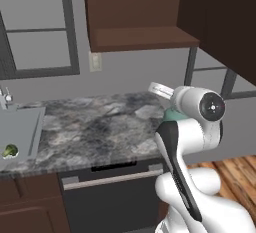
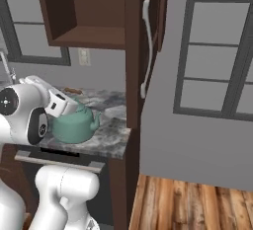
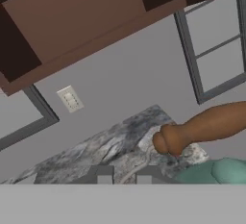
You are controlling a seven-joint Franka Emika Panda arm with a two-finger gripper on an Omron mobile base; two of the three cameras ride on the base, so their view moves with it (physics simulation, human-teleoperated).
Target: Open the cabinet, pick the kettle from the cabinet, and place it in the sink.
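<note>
we find the tool pressed together at the top of the one kettle, whether it grips the handle we cannot tell. the kettle sits just below the tool on the counter, near its end edge. above the tool, one cabinet stands open, shelf bare, door swung out edge-on beside it. one sink lies well apart across open stone, one green piece inside. one brown wooden handle lies beyond the tool.
</note>
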